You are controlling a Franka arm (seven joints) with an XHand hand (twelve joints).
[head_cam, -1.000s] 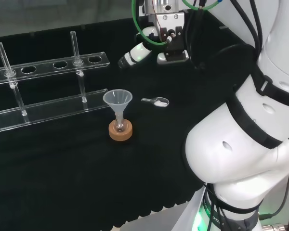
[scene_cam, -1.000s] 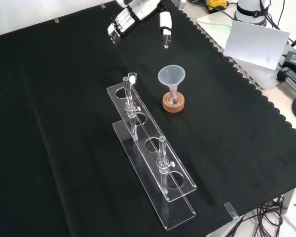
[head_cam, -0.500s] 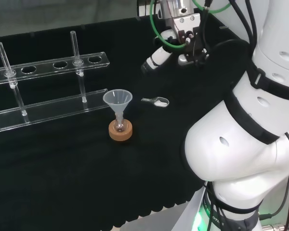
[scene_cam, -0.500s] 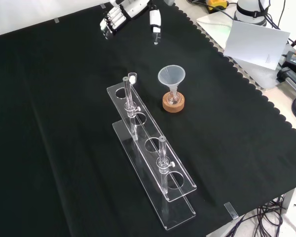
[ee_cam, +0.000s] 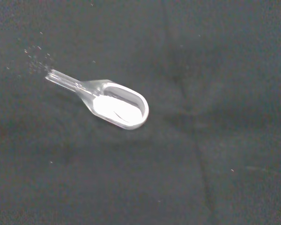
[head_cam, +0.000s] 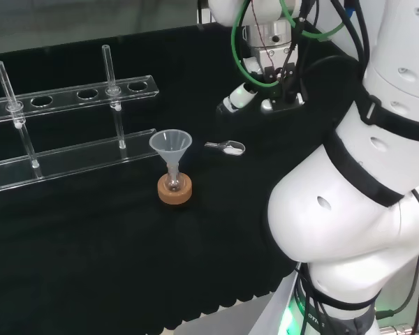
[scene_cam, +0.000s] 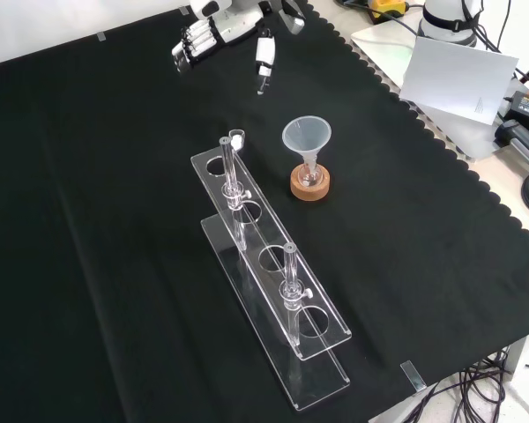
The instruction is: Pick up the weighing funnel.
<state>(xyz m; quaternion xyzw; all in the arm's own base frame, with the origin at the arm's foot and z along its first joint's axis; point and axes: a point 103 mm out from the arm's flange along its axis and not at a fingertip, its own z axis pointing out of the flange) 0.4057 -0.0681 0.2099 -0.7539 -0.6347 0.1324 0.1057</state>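
Small clear weighing funnel (ee_cam: 117, 105), scoop-shaped, with a rounded oval bowl showing white inside and a short thin stem. Lying flat on the matte black-cloth tabletop (head_cam: 91, 244), at 3 o'clock from the cone-shaped funnel (head_cam: 170, 143) in the head view. Black and white hand (scene_cam: 213, 32) at 1 o'clock from the scoop there, apart from it, fingers straight, thumb set apart, holding nothing.

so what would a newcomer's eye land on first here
The arm's big white links at the head view's right, then the funnel standing in a small flask on a cork ring in the middle of the black cloth. Just right of it the small weighing funnel lies flat, the open hand hovering farther back.
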